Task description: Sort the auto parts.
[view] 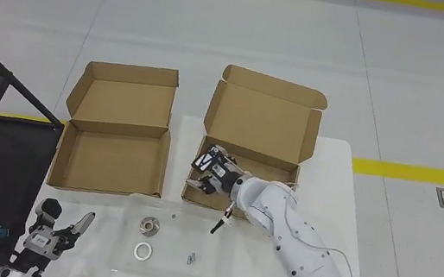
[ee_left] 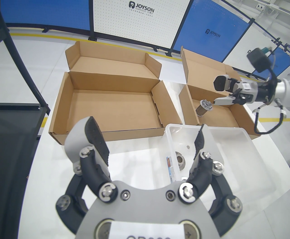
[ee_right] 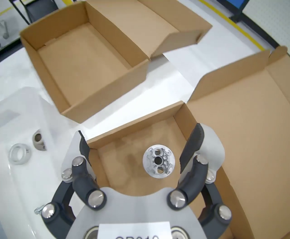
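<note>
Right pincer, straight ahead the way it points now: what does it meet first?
Most likely nothing close by: the open right pincer points nearly level, over the gap toward the left cardboard box. Depth is unclear, but nothing shows in between.
</note>
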`<state>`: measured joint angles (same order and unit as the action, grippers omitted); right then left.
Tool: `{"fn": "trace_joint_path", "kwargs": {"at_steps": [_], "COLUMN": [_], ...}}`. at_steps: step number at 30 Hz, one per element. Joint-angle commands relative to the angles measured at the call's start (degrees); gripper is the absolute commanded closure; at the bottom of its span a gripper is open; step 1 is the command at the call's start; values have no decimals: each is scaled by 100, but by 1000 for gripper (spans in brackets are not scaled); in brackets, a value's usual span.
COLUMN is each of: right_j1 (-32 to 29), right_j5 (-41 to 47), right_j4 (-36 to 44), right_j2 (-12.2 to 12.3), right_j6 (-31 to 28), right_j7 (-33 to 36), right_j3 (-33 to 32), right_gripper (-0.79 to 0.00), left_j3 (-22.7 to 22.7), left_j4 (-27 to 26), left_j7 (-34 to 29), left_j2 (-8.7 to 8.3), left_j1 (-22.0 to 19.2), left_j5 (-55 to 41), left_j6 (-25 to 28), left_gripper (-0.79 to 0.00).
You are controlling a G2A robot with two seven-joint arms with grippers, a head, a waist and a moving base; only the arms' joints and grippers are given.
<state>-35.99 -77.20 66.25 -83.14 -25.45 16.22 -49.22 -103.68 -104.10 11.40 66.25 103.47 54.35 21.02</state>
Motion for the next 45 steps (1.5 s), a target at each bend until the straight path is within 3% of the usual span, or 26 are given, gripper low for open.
{"fn": "trace_joint_path", "kwargs": {"at_steps": [1,6,10,25,34,36,37,42,43,45], "right_j1": [-495,-1351,-1825,-1868,-2035,-2048,-2049,-1998,-1970,-1904], "right_j5": [-249,-708,-977,-1102,-1952,-1905,-1883,-1744,-1701,-1581], "right_j4": [910,2384,3097,3102,3354,3361,3345,3218,3173,3035], "right_j2": [168,416,539,547,491,470,462,418,404,366], "right_j6": [-456,-1400,-2096,-2058,-1796,-1711,-1681,-1593,-1617,-1549], "right_j7": [115,520,822,734,2157,2403,2509,3050,3166,3416], "right_j3": [-233,-440,-400,-359,349,399,410,465,500,551], "right_gripper": [-785,-785,-785,-785,-785,-576,-529,-462,-391,-376], "left_j3": [0,0,0,0,0,0,0,0,0,0], "left_j4": [0,0,0,0,0,0,0,0,0,0], "left_j7": [0,0,0,0,0,0,0,0,0,0], "left_j2": [0,0,0,0,0,0,0,0,0,0], "left_j1": [0,0,0,0,0,0,0,0,0,0], "left_j5": [0,0,0,0,0,0,0,0,0,0], "left_j6": [0,0,0,0,0,0,0,0,0,0], "left_gripper": [-785,-785,-785,-785,-785,-785,-785,-785,-785,-785]}}
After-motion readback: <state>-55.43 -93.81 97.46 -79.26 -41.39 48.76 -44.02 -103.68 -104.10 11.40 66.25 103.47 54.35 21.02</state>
